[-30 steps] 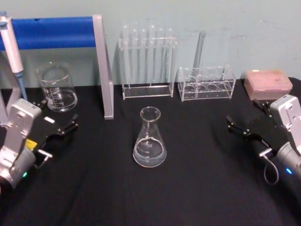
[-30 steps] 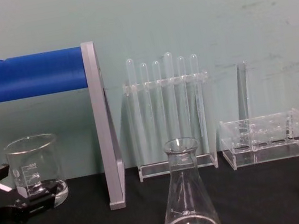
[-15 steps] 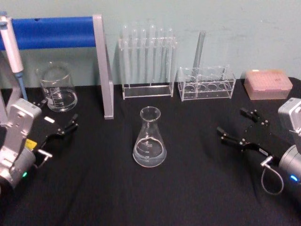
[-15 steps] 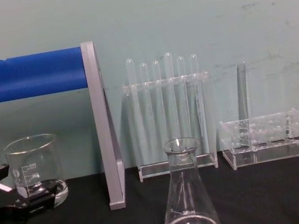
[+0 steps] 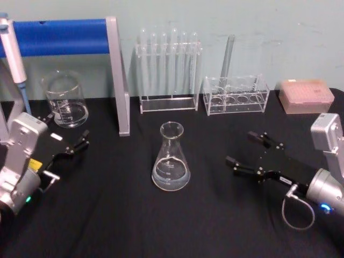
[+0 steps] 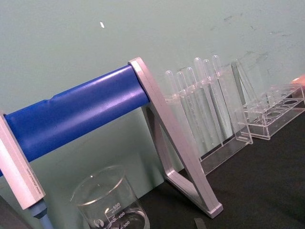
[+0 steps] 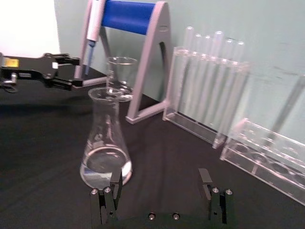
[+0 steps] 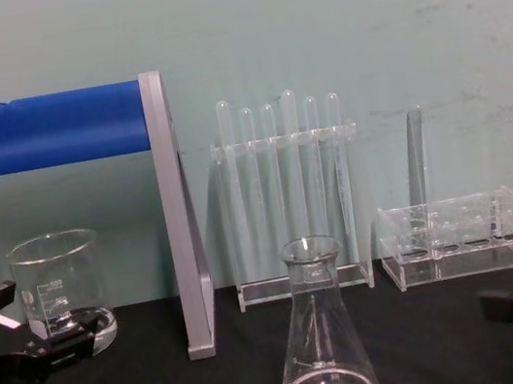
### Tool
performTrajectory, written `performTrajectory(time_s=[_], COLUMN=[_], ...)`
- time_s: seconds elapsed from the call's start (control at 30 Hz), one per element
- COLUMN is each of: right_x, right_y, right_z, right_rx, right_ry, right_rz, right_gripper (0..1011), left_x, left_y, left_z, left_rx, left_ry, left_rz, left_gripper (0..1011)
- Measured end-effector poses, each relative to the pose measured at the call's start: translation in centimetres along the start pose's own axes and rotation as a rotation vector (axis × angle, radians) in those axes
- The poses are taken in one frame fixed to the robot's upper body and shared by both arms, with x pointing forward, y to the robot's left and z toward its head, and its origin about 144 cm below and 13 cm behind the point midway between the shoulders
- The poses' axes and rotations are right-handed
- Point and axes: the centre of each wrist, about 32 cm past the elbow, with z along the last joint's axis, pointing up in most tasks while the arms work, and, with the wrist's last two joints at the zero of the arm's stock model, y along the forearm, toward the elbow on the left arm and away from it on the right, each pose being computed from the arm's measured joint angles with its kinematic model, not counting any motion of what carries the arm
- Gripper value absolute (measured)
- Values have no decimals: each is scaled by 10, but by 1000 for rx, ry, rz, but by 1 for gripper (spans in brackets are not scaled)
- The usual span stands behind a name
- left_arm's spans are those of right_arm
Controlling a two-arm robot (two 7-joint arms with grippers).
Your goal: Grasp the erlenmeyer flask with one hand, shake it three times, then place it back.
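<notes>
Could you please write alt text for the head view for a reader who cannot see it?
The right end effector, jaws open, points at an upright erlenmeyer flask on a black table without touching it. The left end effector sits open near a beaker.

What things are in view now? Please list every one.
erlenmeyer flask: one, clear, some liquid, table centre
beaker: one, clear, back left
test tube rack: one, clear, six tubes, back centre
low rack: one, clear, one tube, back right
box: one, pink, back far right
stand: one, grey with blue bar, back left
pipette: one, grey and blue, far left
cloth: one, black, covers table
left gripper: one, black, fingers open, near beaker
right gripper: one, black, fingers open, right of flask, not touching
</notes>
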Motion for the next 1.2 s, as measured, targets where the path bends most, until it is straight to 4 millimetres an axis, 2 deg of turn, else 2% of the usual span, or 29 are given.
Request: performTrajectory(time_s=[0.83, 1.2], right_x=[6, 9], right_y=[78, 104], right_z=[1, 4], right_rx=[30, 43], right_ry=[24, 28], right_rz=[226, 276], right_gripper=[1000, 1000], left_x=[0, 0], left_y=[0, 0], left_z=[0, 0], left_rx=[0, 0], left_ry=[0, 0], left_rz=[0, 0], left_gripper=[1001, 1001])
